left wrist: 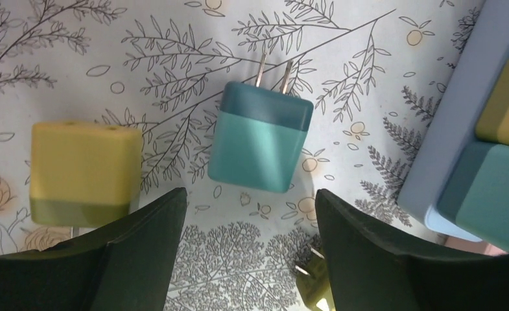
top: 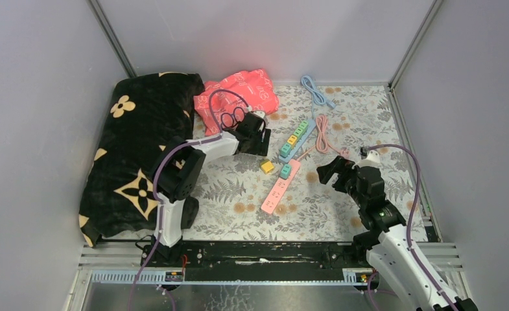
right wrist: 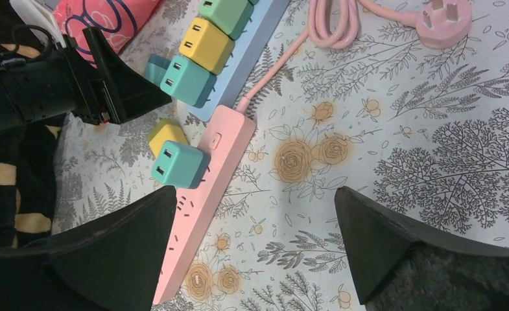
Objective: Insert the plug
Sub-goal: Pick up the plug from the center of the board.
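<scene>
**A:** Plug (left wrist: 259, 139), where is it?

**B:** Flat on the bench (left wrist: 174, 52), prongs pointing away, untouched between the left gripper's (left wrist: 248, 197) spread jaws. This looks like the grasping step.

**A:** Next?

**B:** Pinch its sides squarely, then hand it to the right gripper for the pink strip. Right gripper (right wrist: 255, 194) hovers, jaws spread, empty.

- Your top view looks down from high behind the near edge, over the whole table (top: 368, 194).
- Your left wrist view faces down, very close, with the blue power strip (left wrist: 443, 142) at its right edge.
- Your right wrist view, farther off, shares that strip.
</scene>
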`<action>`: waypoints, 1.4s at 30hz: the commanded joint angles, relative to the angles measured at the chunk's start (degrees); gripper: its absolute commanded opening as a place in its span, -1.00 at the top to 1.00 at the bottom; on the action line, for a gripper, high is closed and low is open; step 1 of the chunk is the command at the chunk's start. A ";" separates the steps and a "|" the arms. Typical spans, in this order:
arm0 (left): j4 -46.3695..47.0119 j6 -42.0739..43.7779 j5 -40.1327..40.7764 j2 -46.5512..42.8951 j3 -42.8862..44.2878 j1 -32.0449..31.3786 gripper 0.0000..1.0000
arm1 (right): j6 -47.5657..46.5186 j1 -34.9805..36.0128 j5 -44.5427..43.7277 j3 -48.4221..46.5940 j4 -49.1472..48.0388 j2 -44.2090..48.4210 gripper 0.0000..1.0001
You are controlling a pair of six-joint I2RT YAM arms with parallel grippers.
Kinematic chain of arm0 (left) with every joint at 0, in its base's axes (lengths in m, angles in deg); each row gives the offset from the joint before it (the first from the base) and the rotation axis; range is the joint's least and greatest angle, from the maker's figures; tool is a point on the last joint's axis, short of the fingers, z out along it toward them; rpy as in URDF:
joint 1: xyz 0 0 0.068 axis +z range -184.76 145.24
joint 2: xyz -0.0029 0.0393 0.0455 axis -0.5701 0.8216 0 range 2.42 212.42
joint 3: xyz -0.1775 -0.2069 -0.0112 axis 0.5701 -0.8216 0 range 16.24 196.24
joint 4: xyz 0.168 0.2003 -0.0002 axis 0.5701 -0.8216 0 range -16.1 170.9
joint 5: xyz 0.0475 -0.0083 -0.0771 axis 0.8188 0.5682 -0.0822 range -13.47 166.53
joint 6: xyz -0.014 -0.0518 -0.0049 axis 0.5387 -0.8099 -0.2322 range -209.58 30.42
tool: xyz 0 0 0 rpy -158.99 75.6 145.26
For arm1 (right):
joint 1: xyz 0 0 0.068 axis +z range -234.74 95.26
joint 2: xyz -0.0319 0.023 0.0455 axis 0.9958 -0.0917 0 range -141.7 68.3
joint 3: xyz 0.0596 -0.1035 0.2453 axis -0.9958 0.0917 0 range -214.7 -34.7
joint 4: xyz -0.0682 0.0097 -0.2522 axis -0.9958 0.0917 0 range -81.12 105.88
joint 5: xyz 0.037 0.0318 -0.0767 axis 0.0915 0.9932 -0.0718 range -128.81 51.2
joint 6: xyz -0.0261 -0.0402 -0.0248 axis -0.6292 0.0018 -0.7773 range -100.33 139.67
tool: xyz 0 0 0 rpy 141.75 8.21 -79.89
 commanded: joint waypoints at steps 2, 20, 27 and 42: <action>5.11 3.29 0.60 2.38 2.87 0.42 -0.51 | -1.21 0.17 0.27 0.23 -2.09 -1.16 -0.99; 6.26 5.35 -1.11 4.39 3.02 0.43 0.02 | -0.44 0.26 5.43 -0.58 -2.76 -2.50 -0.96; 5.37 5.59 -1.32 -3.32 -0.64 0.22 0.35 | 0.32 0.17 7.89 -2.67 -2.41 -3.80 -0.95; -3.88 2.42 5.04 -23.07 -6.11 -9.44 0.40 | 3.00 0.18 15.11 -12.96 5.87 -8.75 -0.91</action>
